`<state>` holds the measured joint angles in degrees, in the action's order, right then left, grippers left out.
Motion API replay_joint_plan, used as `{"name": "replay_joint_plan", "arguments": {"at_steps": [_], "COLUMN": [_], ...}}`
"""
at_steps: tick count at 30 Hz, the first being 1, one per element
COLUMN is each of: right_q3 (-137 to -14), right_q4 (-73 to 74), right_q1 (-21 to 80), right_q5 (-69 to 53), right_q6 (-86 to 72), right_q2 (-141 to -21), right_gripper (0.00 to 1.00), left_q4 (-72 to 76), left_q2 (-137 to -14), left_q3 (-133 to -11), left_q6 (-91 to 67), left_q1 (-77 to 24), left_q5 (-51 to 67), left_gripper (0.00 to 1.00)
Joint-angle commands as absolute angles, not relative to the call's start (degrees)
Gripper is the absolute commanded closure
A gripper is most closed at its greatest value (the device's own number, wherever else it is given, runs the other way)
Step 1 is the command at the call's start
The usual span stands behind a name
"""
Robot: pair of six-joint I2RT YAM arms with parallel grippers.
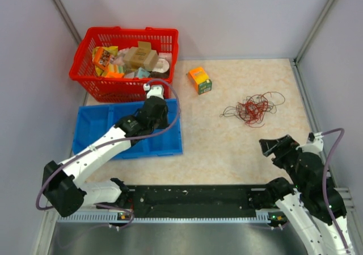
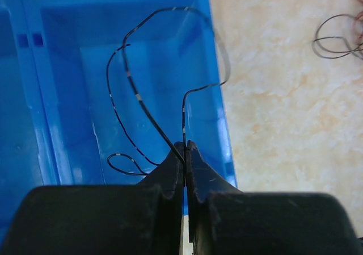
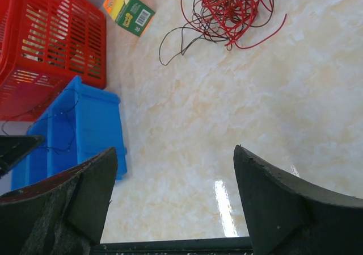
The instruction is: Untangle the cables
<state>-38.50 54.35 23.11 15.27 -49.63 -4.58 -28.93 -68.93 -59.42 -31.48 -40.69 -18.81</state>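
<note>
A tangle of thin red and dark cables (image 1: pixel 252 108) lies on the table at the right; it also shows in the right wrist view (image 3: pixel 227 11). My left gripper (image 2: pixel 185 147) is shut on one thin black cable (image 2: pixel 133 84), which loops over the blue bin (image 2: pixel 68 96). In the top view the left gripper (image 1: pixel 154 108) hovers over that bin (image 1: pixel 164 144). My right gripper (image 3: pixel 173 153) is open and empty, near the table's front right (image 1: pixel 278 147), well short of the tangle.
A red basket (image 1: pixel 91 79) full of packaged goods stands at the back left, behind the blue bin. An orange and green box (image 1: pixel 199 79) sits on the table left of the tangle. A black strip (image 1: pixel 193 201) runs along the near edge.
</note>
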Motion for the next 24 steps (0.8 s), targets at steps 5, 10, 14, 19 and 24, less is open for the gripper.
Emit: {"name": "replay_joint_plan", "arguments": {"at_steps": [5, 10, 14, 19, 24], "right_q3": [-37.6, -36.7, -36.9, -39.7, -43.6], "right_q4": [51.9, 49.4, 41.2, 34.8, 28.4], "right_q1": [23.6, 23.5, 23.5, 21.5, 4.7], "right_q5": [13.8, 10.3, 7.0, 10.2, 3.1], "right_q6": [-49.1, -46.5, -45.5, -42.9, -40.5], "right_q2": [-7.6, -17.1, -24.2, -33.8, -46.0], "right_gripper": [0.18, 0.18, 0.18, 0.18, 0.19], "left_q4": [-17.8, -16.5, -14.2, -9.8, -5.9], "left_q2": [-70.9, -66.7, -57.6, -49.8, -49.3], "left_q3": [-51.0, -48.1, -43.3, -39.6, -38.9], "left_q6": [-41.8, -42.0, -40.5, -36.0, -32.8], "left_q1": [-35.5, -35.3, -35.3, -35.4, -35.3], "left_q5": [-12.8, -11.3, -11.7, -9.0, -0.3], "left_gripper": [0.97, 0.59, 0.40, 0.32, 0.29]}}
